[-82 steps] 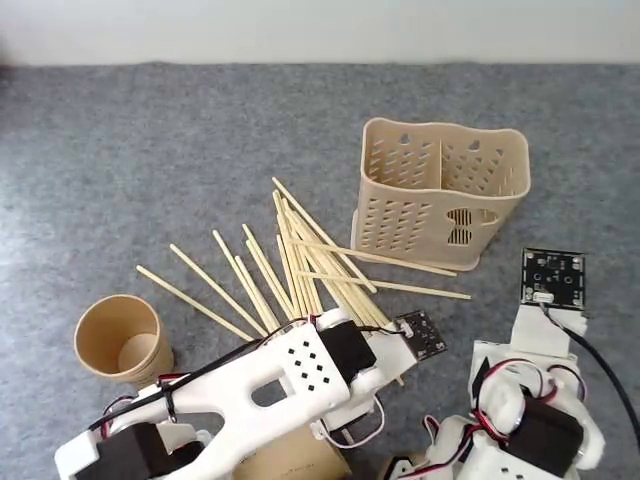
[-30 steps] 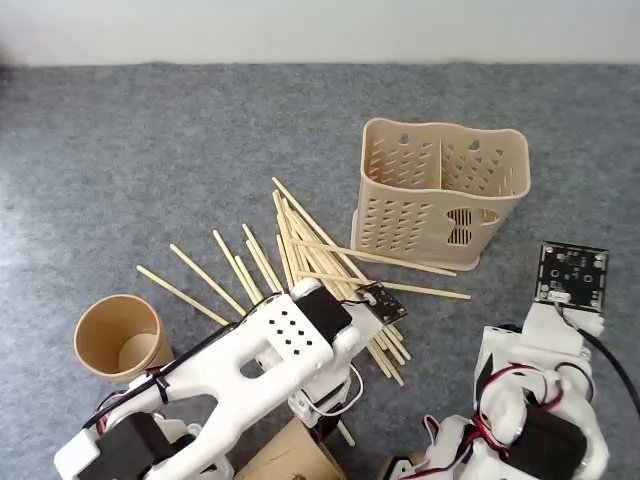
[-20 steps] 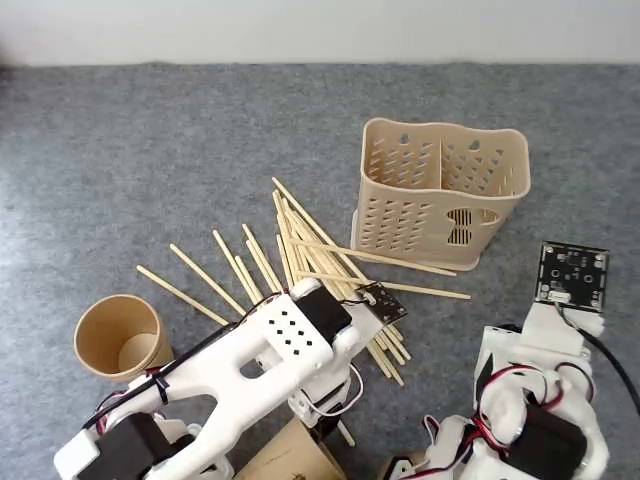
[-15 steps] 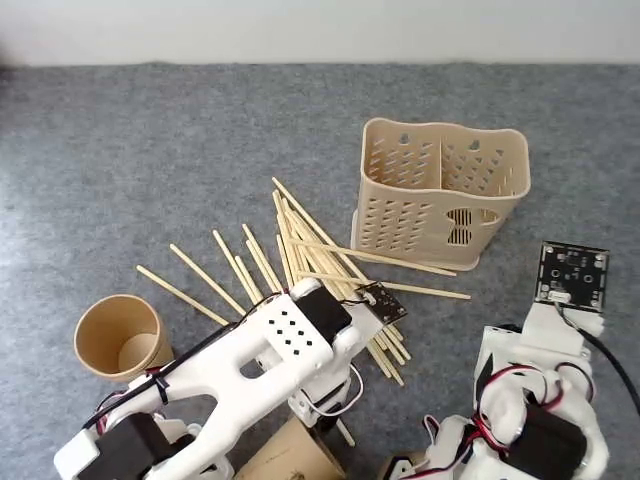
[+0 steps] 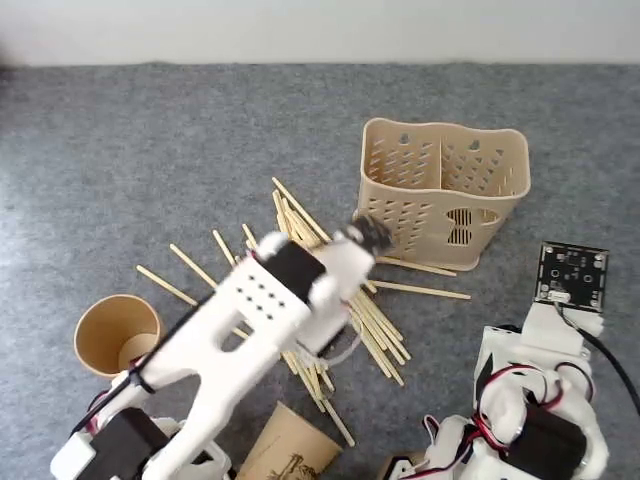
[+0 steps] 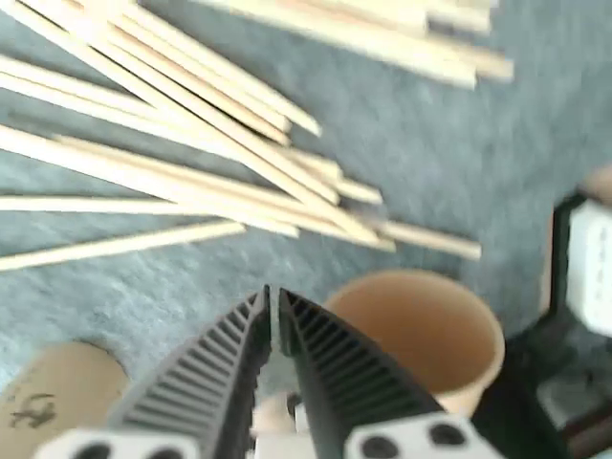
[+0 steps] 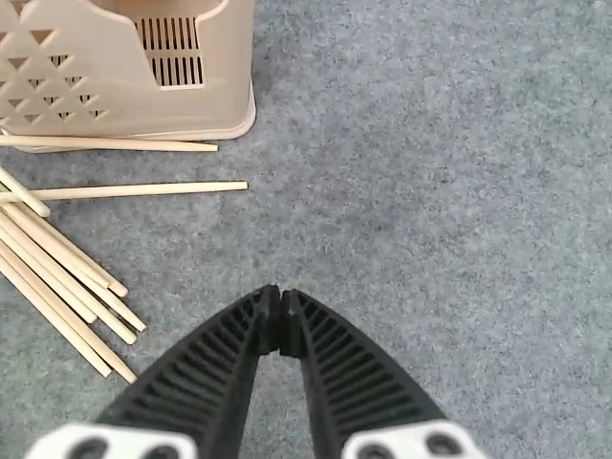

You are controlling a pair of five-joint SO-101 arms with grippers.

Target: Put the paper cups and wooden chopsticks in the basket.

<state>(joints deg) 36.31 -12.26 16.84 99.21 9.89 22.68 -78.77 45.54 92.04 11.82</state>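
Wooden chopsticks (image 5: 300, 265) lie scattered on the grey mat beside the beige slotted basket (image 5: 440, 190). One paper cup (image 5: 115, 335) stands upright at the left. A second cup (image 5: 290, 455) lies on its side near the front edge. My left arm (image 5: 270, 300) is raised over the chopstick pile, its wrist end close to the basket. In the left wrist view my left gripper (image 6: 271, 296) is shut with nothing between its fingers, above chopsticks (image 6: 191, 172), beside the lying cup. My right gripper (image 7: 279, 301) is shut over bare mat, short of the basket (image 7: 124, 67).
The right arm (image 5: 540, 400) sits at the front right corner. Two chopsticks (image 7: 124, 191) lie just in front of the basket's base. Open mat stretches to the left of the pile and behind the basket.
The left arm has lifted off the chopstick pile and swung up toward the basket, uncovering the lying cup. The right arm has stayed still over the last second.
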